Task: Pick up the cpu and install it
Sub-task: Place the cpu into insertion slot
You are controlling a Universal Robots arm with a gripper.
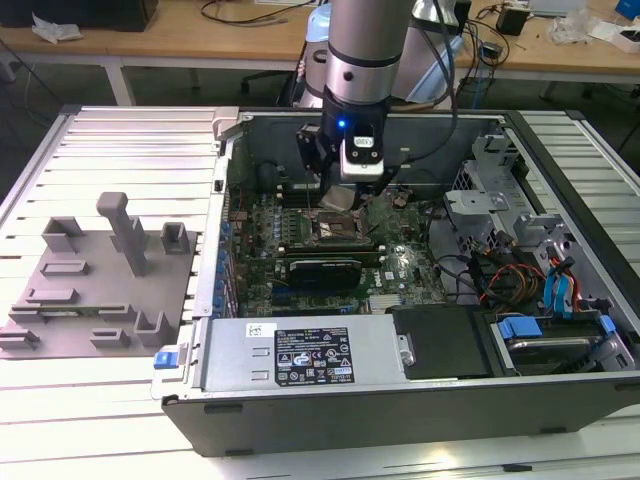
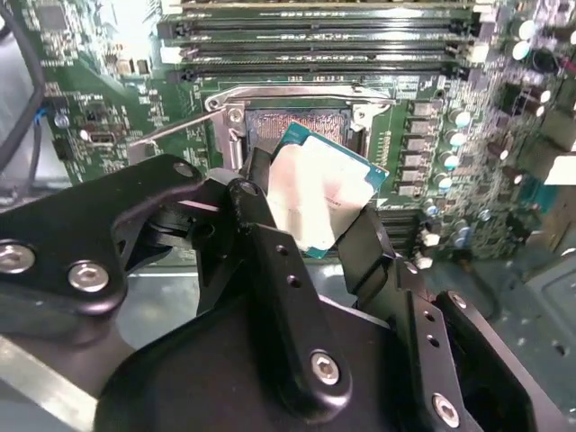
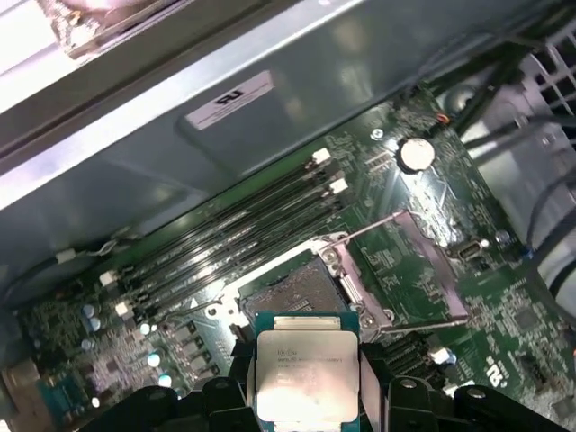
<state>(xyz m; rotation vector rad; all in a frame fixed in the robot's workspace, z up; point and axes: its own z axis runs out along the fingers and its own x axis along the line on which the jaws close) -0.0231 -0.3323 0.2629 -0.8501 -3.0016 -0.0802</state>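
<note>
the cpu point(image 2: 324, 193) is held in the gripper point(image 2: 313, 214), silver-grey top facing up and a teal-green rim showing round its edge. the two black fingers point(image 2: 259, 193) press on opposite edges of the chip, so the jaws stand only as far apart as the chip is wide, clenched on it. in the second wrist view the chip looks turned at an angle to the socket point(image 2: 297, 121) beyond it, and in the first wrist view the cpu point(image 3: 308, 371) sits between the finger ends just at the near side of the socket point(image 3: 290, 290). it hangs above the socket and is not seated in it. the socket is open, its bare contact field showing inside the metal frame, with the load plate point(image 3: 430, 261) swung back and a thin retention lever point(image 3: 376, 225) raised beside it. just beyond the socket run the long memory slots point(image 2: 315, 45), and a round coin battery point(image 3: 416, 153) lies farther off on the green motherboard point(image 1: 300, 262). in the exterior view the arm reaches down into the open computer case point(image 1: 400, 410), with the power supply point(image 1: 300, 352) along the near wall and drive bays with blue tabs toward the exterior view's right. well apart, at the exterior view's left, a grey fixture plate point(image 1: 90, 290) with upright blocks lies on the slatted table point(image 1: 120, 140).
</note>
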